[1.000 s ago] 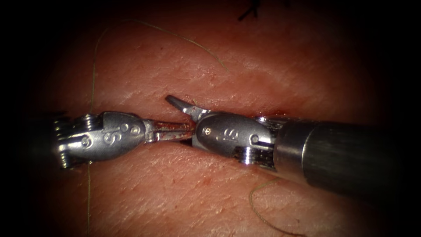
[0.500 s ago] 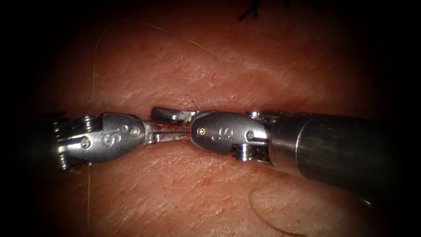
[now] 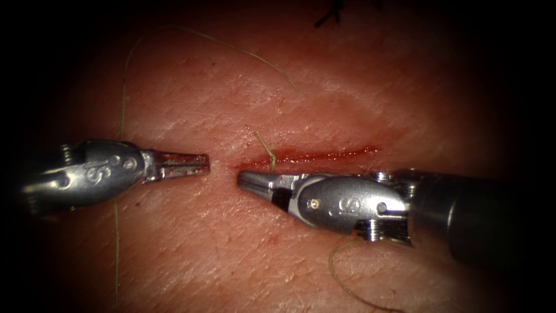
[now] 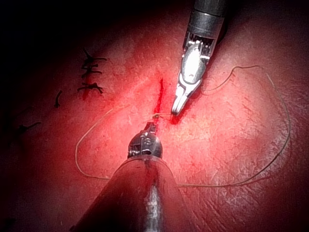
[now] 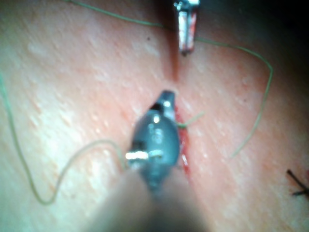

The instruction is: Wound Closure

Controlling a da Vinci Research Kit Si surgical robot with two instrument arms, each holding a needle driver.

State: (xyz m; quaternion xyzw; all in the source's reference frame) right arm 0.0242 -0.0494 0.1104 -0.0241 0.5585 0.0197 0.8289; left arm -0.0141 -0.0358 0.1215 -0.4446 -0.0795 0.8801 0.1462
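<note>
Your left tool [image 3: 194,164] sits just off the left end of the cut [image 3: 324,155], jaws closed and empty. Your right tool [image 3: 255,181] lies along the cut, its tip beside a short thread end [image 3: 266,149] sticking up from the tissue [image 3: 231,243]; its jaws look nearly closed, holding nothing. Loose thread [image 3: 347,284] curls across the tissue. It looks fine, limp and likely slippery, so grip that stub near its base. I see no needle.
</note>
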